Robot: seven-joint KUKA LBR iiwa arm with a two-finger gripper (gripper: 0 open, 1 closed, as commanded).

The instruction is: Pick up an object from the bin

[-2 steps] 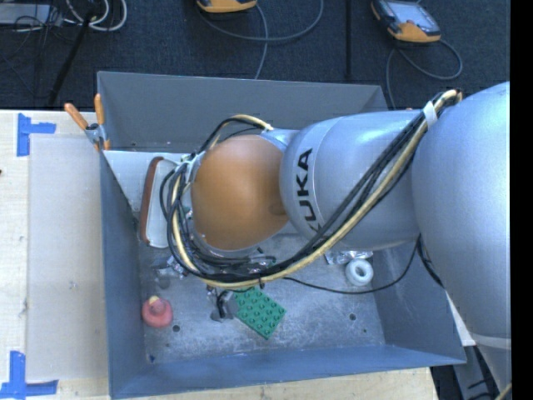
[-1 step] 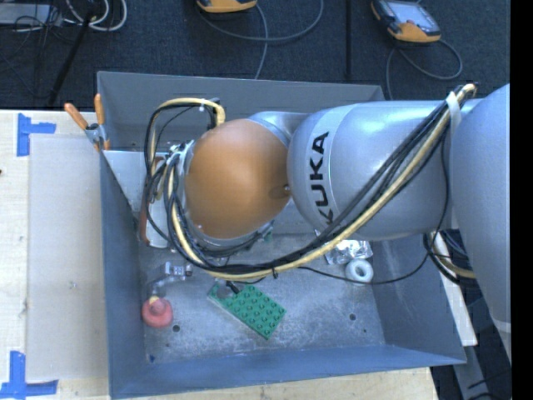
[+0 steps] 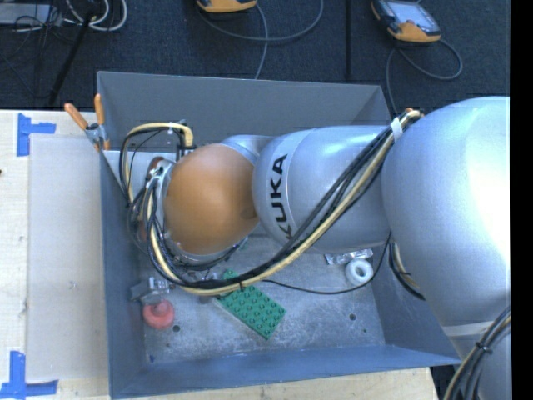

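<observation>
"Guessing at trouble first — what could go wrong from here?"

"The cables (image 3: 366, 167), I think. One bundle sags off the wrist to just above the floor of the bin (image 3: 241, 98) and crosses the far corner of the green studded plate (image 3: 252, 310). If the wrist swings or lifts, that loop could drag the plate or catch on it."

"And the pick itself?"

"The plate lies flat on the floor near the middle of the near wall, so it offers only thin edges. A closing grip may scrape the metal and slide off. The red round piece (image 3: 157, 313), towards the near-left corner, looks likely to roll if nudged. A small grey bit (image 3: 141, 291) sits just beside it, and a white ring (image 3: 360, 271) lies well apart, towards the right wall beneath the arm (image 3: 333, 182)."

"How is the arm posed?"

"It reaches in from the right, its forearm low and almost level across the bin, the wrist turned down. The orange cover (image 3: 208, 198) hangs over the left half, close to the left wall — a knock there is possible. The gripper (image 3: 190, 265) sits under that cover, above the floor just beyond the plate and the red piece."

"Open or closed?"

"I cannot tell. The cover hides it, and I see nothing held."
</observation>
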